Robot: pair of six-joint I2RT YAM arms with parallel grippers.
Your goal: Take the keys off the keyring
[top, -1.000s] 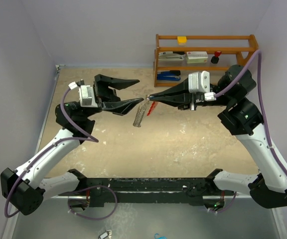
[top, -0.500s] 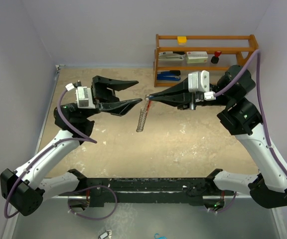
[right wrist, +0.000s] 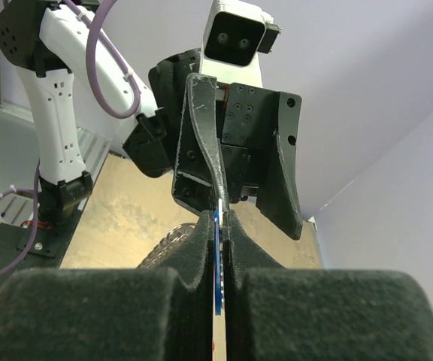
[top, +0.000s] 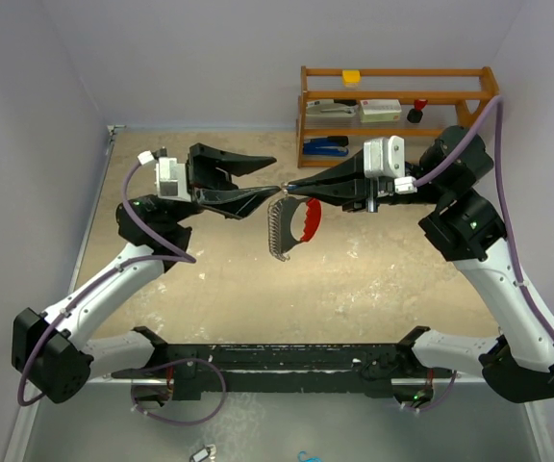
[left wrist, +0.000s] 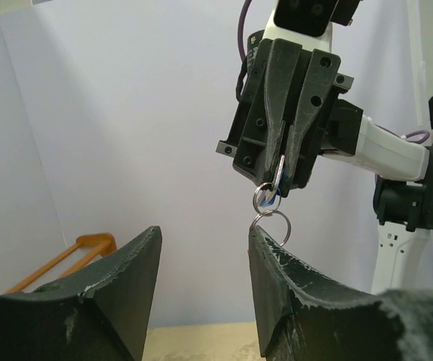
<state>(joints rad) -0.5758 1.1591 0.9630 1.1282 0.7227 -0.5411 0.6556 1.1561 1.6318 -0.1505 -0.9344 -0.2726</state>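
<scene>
Hanging mid-air between the arms, the keyring [top: 279,231] with its red fob [top: 308,219] is motion-blurred in the top view. The left wrist view shows only its split rings [left wrist: 267,213], sharp, under the right gripper [left wrist: 283,184]. That gripper is clamped tight on the blue-headed key [right wrist: 218,259]. The left gripper [left wrist: 203,244] gapes wide, holding nothing, with one fingertip just beside the rings; contact unclear.

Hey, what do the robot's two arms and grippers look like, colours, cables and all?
The left arm and right arm have white shells with black joints. The left gripper and right gripper are black, each with two long tapered fingers scuffed pale at the edges. A whitish camera block sits on each wrist, and a purple cable loops along each arm.
</scene>
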